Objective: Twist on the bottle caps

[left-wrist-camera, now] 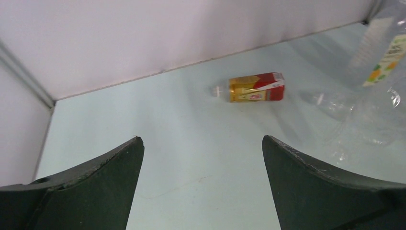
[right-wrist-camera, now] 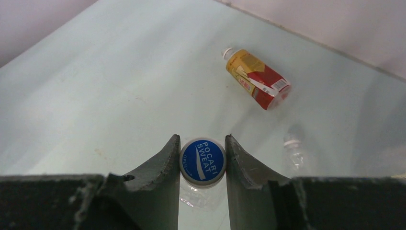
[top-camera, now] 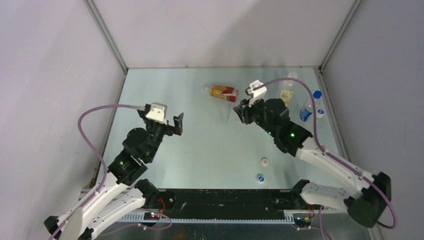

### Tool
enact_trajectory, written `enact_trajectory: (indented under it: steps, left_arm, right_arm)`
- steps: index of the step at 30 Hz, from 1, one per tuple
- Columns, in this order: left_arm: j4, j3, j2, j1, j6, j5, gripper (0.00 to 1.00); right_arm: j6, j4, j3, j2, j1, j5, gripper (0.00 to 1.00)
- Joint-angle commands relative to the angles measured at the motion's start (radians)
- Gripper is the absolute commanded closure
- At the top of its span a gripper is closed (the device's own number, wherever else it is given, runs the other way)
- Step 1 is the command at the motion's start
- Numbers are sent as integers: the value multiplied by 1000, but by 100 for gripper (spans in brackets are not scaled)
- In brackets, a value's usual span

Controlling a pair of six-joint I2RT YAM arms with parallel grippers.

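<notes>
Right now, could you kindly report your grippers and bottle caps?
Left gripper open, empty. Right gripper shut on round blue plastic cap. Amber bottle with red-orange label lying on its side. Small round white cap, second blue cap lying loose.

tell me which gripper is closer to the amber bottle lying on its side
Right. The right gripper, shut on a blue cap, sits just to the right of the amber bottle and slightly nearer the bases. The left gripper, open, is farther off to its left.

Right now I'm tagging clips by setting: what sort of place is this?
Probably a robot test cell: plain grey panel walls box in a pale green tabletop, with black-and-white robot arms bolted at its near edge.
</notes>
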Motion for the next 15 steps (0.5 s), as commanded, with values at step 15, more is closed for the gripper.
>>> enact_trajectory:
  steps: [15]
  left_arm:
    - [-4,-39,34,49,-3,73,0]
  right_arm:
    - [-139,-17,210,133,-90,143,100]
